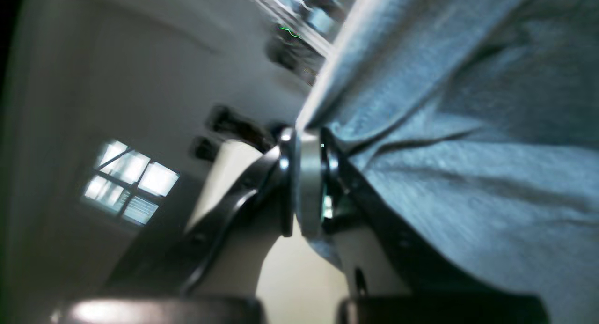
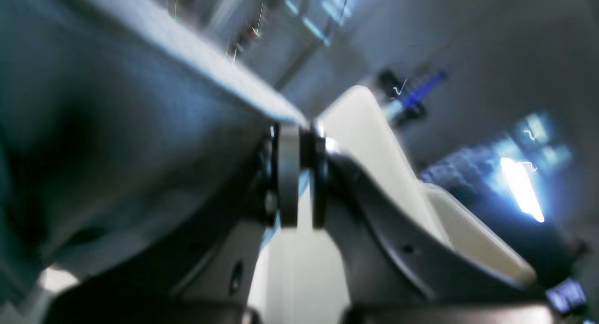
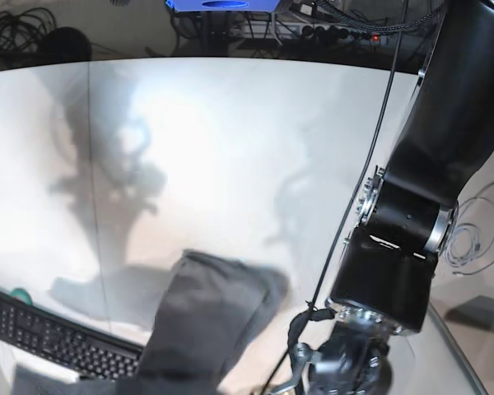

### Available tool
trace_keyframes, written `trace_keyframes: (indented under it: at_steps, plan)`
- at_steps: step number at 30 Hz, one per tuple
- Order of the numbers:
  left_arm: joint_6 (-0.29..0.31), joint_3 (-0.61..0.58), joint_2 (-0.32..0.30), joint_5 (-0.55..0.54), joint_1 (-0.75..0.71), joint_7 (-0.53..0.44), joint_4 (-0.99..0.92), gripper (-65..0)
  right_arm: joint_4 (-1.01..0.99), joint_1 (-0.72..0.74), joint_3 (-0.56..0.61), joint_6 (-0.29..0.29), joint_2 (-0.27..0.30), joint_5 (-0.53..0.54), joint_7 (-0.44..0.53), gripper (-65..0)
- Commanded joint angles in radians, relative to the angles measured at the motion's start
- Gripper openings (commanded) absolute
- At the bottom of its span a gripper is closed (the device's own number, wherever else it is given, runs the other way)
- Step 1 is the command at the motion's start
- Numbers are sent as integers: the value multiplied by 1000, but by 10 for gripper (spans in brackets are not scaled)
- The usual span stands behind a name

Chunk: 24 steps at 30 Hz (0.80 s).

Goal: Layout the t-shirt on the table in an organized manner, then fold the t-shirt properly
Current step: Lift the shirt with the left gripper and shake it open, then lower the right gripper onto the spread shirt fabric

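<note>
Grippers both clamp fabric: your left gripper [image 1: 309, 183] and right gripper [image 2: 297, 174] pinch the t-shirt [image 3: 210, 325] aloft, likely to spread it over the table [image 3: 230, 148].

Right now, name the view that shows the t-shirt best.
The base view: the t-shirt hangs bunched above the table. The wrist views show blurred cloth close up, pinched in the left gripper and the right gripper.

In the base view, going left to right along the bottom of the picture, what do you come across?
Black keyboard → grey t-shirt, hanging in a bunch above the white table → the large black arm on the right.
</note>
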<state>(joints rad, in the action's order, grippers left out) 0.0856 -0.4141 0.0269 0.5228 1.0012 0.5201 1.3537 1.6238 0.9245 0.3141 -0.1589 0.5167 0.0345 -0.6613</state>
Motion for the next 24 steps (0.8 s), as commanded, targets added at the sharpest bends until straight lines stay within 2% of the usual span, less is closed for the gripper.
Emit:
trace_keyframes:
  at_steps: [1, 3, 6, 9, 12, 14, 19, 24]
  plan:
    - [-39, 37, 0, 29, 5, 54, 68, -650, 42, 9, -23, 29, 41, -40, -48, -650]
    - [-2, 54, -5, 32, -77, 93, 214, -650, 148, -84, -77, 29, 61, -40, -90, -650]
    - [104, 36, -54, 36, -275, 133, 405, -650, 255, -312, -161, 29, 59, -40, -94, -650]
    - [161, -9, -126, 156, -508, 153, 534, -650, 293, -565, -212, 29, 50, -40, -93, -650]
    - [164, -12, -190, 339, -766, 125, 562, -650, 290, -795, -263, 29, -26, -40, -56, -650]
    - [164, -15, -218, 409, -924, 104, 559, -650, 240, -919, -293, 31, -89, -40, -2, -650]
    - [164, -26, -227, 414, -1154, 96, 470, -650, -9, -1028, -349, 31, -197, -40, 81, -650]
    - [161, -118, -226, 414, -1241, 104, 373, -650, -178, -1062, -416, 31, -244, -40, 163, -650]
